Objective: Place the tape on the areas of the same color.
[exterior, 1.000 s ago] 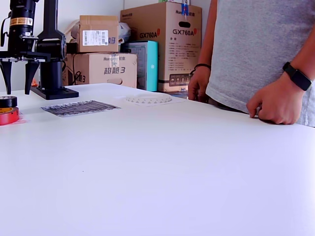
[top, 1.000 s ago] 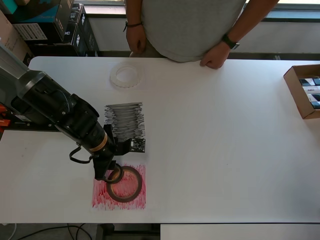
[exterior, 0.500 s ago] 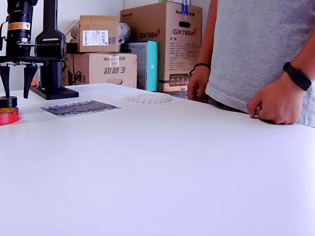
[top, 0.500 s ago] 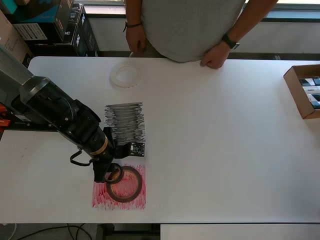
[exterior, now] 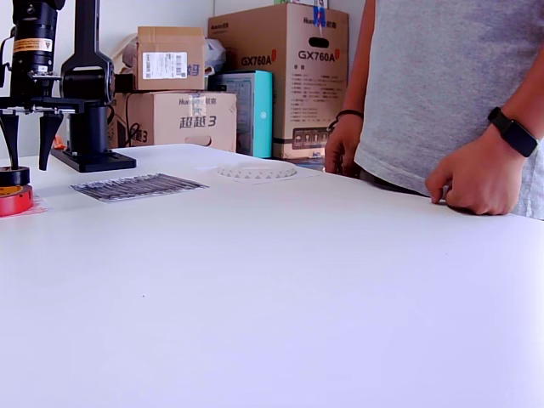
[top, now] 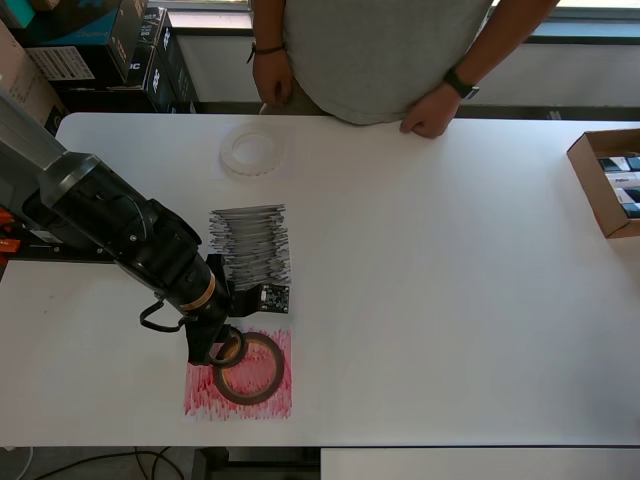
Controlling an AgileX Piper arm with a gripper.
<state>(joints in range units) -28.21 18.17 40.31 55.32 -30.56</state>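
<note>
The gripper [exterior: 25,140], fingers apart, straddles the small black roll [exterior: 12,176] atop the dark-red roll [top: 248,368] on the red sheet [top: 238,375] (surface's seven o'clock); cardboard box [top: 608,180] at three holds packets.

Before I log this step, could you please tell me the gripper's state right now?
Gripper: open, holding nothing; its fingers straddle the small black tape roll, which sits on the dark-red roll.

Readable only in the exterior view, along the top: "GX760A" twice on the large brown carton [exterior: 285,76]; Chinese characters ending in "3" on the lower box [exterior: 174,121] at upper left. White label on the small box [exterior: 166,59] too fine to read.
</note>
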